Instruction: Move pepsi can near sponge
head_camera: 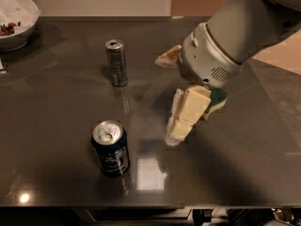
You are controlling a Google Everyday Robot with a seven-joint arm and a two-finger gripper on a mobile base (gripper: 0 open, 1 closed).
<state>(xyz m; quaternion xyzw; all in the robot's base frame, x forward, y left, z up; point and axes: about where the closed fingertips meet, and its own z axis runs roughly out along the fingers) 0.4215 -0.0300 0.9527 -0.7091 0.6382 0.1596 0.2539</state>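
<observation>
The pepsi can (111,149), squat and dark navy with a silver top, stands upright at the front left of the dark table (56,112). The sponge (217,99), green on top with a pale base, lies right of centre and is mostly hidden behind my arm. My gripper (166,99) hangs above the table's middle, between the can and the sponge and to the right of the can. It is open and empty. One cream finger (184,113) points down toward the table and the other finger (168,56) sticks out to the left.
A taller, slim silver-grey can (116,62) stands upright behind the pepsi can. A white bowl (16,18) with food in it sits at the far left corner. The table's front edge runs just below the pepsi can.
</observation>
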